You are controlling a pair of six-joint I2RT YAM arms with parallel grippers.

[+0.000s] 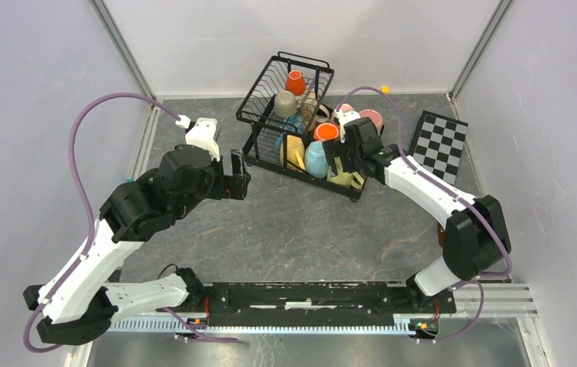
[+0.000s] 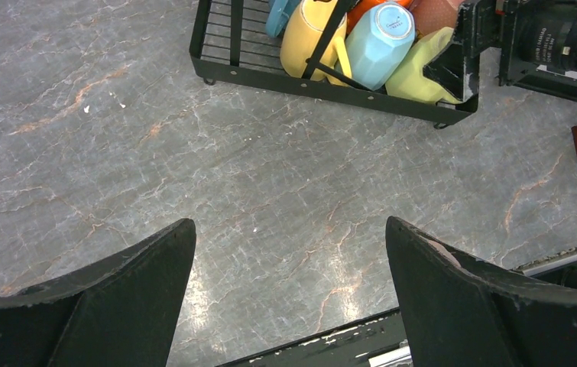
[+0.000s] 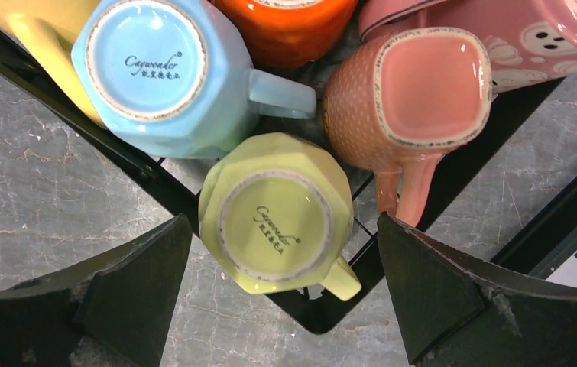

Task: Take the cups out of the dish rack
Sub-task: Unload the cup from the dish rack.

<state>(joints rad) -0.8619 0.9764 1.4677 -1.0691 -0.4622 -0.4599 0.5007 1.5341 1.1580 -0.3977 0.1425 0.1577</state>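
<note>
The upturned base of the light blue mug (image 3: 147, 61) carries the script brand "Caywonder", with a line of small characters beneath it, too fine to read. The yellow-green mug (image 3: 273, 222) bears the same "Caywonder" mark and small line on its base. In the left wrist view the blue base print is illegible.

Black rack (image 1: 270, 84), black-and-white checkered board (image 1: 439, 141)
</note>
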